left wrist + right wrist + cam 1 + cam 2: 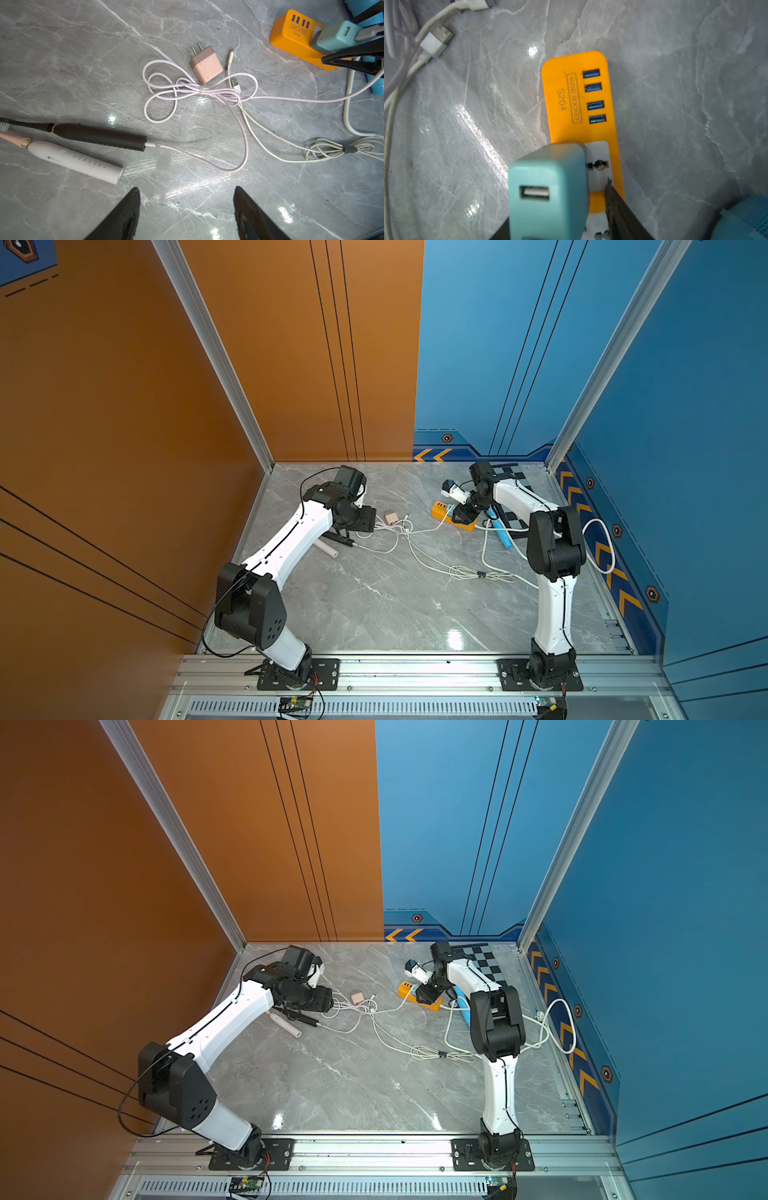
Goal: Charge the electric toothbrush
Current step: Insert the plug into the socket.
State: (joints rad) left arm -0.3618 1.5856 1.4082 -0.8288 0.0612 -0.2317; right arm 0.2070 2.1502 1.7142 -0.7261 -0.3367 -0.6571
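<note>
The black electric toothbrush (99, 135) lies flat on the grey marble desk (374, 605), in the far half and towards the left edge. A thin pink cable (200, 90) is plugged into its bottom end. Farther along, this cable is tied in a loose bundle near the middle of the desk. Just beside the black toothbrush lies a white toothbrush (76, 160) with a pink neck. The two are almost parallel, and I cannot tell if they touch.

The left end effector (186, 188) hovers above bare desk near the bottom ends of the two toothbrushes. Its fingers are wide apart and hold nothing.

An orange power strip (579, 68) lies on the right half of the desk, towards the far edge. A teal adapter (548, 187) stands in its socket, and its USB port looks empty in the right wrist view. The right end effector (459, 517) is around this adapter with its fingers apart. One finger (612, 199) is clearly off the adapter's side, with white socket showing between them.

A pink adapter (205, 66) lies loose beside the pink bundle. A white cable (330, 148) with free plugs crosses the desk nearby.
</note>
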